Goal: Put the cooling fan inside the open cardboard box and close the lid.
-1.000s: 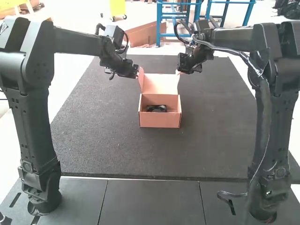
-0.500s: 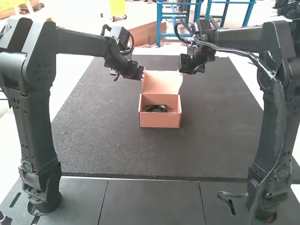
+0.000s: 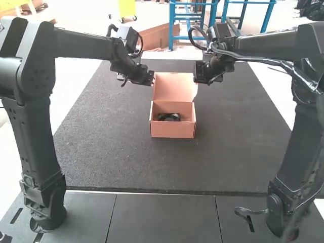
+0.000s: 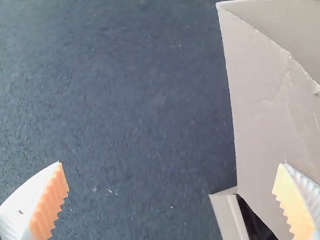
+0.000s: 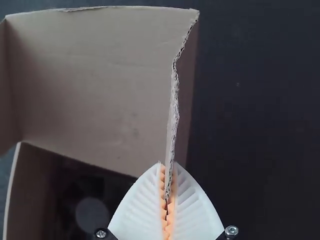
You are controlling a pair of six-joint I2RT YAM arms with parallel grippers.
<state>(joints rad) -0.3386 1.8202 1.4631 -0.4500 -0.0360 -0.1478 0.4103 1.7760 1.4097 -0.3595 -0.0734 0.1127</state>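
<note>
Overhead, the cooling fan lies inside the cardboard box mid-mat, with the lid standing upright. Left wrist: the left gripper gapes wide beside the lid's edge, holding nothing. Right wrist: the right gripper pinches the lid's side flap. Best to swing the lid forward evenly and tuck the flaps inside.

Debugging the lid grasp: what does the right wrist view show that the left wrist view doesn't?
Only right wrist: the right claw shut on the side flap of the lid, seen from its inner face, and the cooling fan, dim, inside the box. Only left wrist: the left claw open, one pad in front of the lid's outer face; contact unclear. Both: the cardboard lid and the dark mat.
</note>
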